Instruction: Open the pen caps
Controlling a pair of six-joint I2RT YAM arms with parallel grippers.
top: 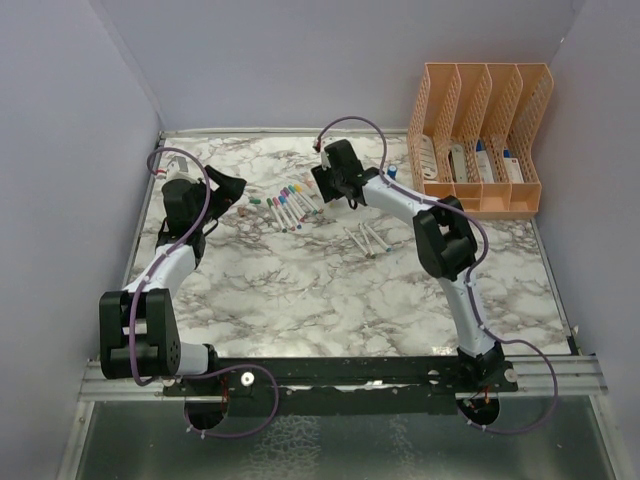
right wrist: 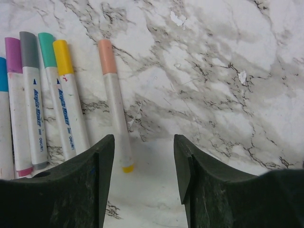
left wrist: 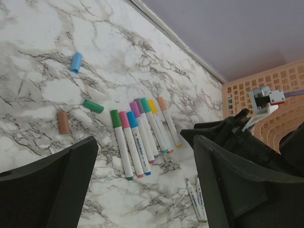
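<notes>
Marble-patterned desk (top: pixel 330 290); my left hand (left wrist: pixel 143 142) and right hand (right wrist: pixel 143 140) spread, empty. Three coloured plastic caps (left wrist: pixel 93 106) already off. Next, I judge: grip peach-capped white marker (right wrist: pixel 113 90) just before the right hand.

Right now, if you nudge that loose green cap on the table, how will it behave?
The green cap is a small smooth cylinder lying on its side, so it will probably roll when nudged sideways. It looks like plastic, likely very light and easily flicked away. The smooth-looking marble table may let it slide too.
</notes>
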